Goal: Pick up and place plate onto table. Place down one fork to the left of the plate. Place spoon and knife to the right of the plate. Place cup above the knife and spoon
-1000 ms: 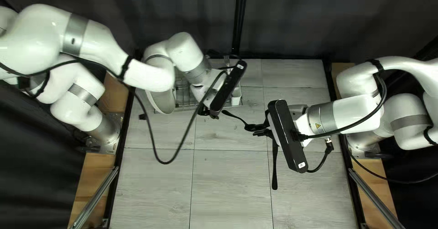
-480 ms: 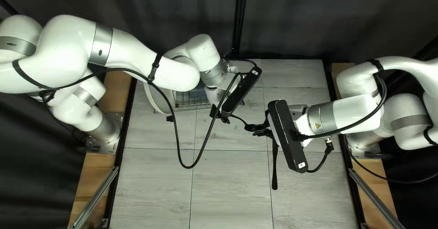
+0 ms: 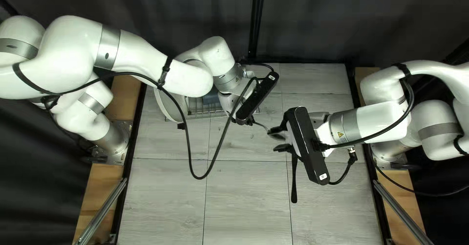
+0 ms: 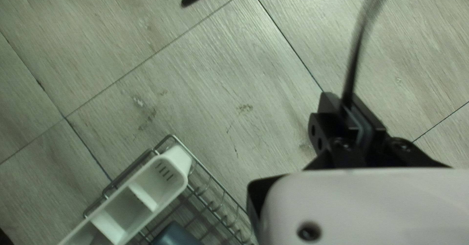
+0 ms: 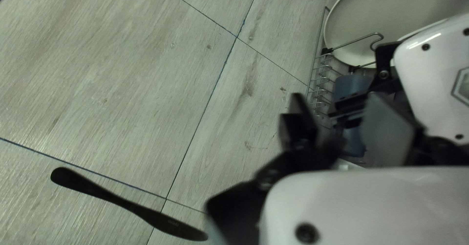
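1. Left end effector [image 4: 348,106] clamped on what looks like the spoon [image 4: 355,59], right of the desk's [image 3: 244,201] centre; an off-centre grip could let it twist!
2. Right end effector [image 3: 274,138] gapes open around its head: pull away crooked and it snags.
3. Knife [image 3: 294,176] lies toward the desk's right edge; a low right arm might nudge it.

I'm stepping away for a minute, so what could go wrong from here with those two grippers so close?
The left gripper grips the utensil near one end, so it might twist or slip. The right gripper is open by the utensil's other end; they could bump if either moves carelessly. The knife lies near the right gripper and could get knocked if that dips.
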